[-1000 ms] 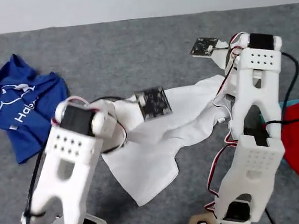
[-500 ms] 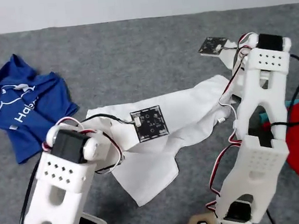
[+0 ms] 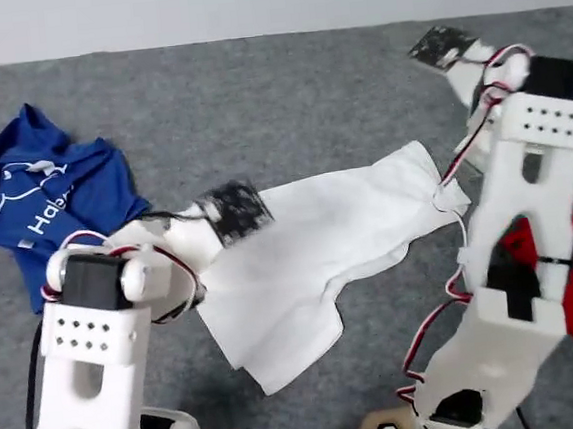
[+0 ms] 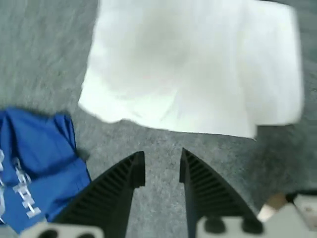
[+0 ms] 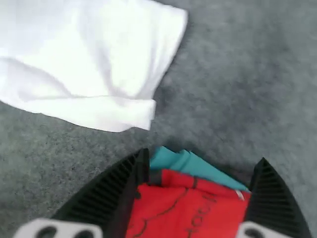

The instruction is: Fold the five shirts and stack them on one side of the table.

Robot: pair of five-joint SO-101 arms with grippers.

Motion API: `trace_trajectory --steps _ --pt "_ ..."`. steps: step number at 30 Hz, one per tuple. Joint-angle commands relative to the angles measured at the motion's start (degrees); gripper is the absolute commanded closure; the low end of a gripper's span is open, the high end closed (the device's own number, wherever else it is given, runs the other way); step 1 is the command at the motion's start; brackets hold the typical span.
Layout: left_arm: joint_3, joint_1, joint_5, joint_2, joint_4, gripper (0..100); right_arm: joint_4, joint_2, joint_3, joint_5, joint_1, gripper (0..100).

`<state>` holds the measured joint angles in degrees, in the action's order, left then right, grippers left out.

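1. While the white shirt (image 3: 309,243) lies spread out and rumpled in the middle of the grey counter (image 3: 286,94), an arm stands at each end of it.
2. Left pincer (image 4: 158,166) is released, jaws a narrow gap apart over bare counter, just beside the white shirt's edge; the crumpled blue shirt (image 3: 49,200) lies near it.
3. Right pincer (image 5: 198,183) is released wide above a red shirt (image 5: 183,208), with a teal garment (image 5: 188,161) peeking from under that, near the white shirt's sleeve.

Grey felt-like tabletop (image 3: 287,104); pale wall (image 3: 248,7) behind, prob.
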<state>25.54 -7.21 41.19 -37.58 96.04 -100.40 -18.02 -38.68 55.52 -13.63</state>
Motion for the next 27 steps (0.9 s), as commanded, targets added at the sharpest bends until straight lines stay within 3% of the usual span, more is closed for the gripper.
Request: trace_trajectory --steps 1,11,18,27 --pt "2.8 3.5 -4.0 0.7 -5.5 88 -2.2 7.3 -2.8 -4.7 -2.3 66.7" --pt "19.5 0.4 -8.7 8.9 -20.0 89 -2.3 14.9 -2.7 -19.4 -11.4 66.7" --pt "19.5 0.3 -8.7 23.1 -28.7 87 -2.3 19.3 2.5 -20.9 -12.8 66.7" --pt "9.2 0.4 -8.7 41.7 -24.6 87 -2.2 27.1 13.7 -20.9 -12.8 66.7"
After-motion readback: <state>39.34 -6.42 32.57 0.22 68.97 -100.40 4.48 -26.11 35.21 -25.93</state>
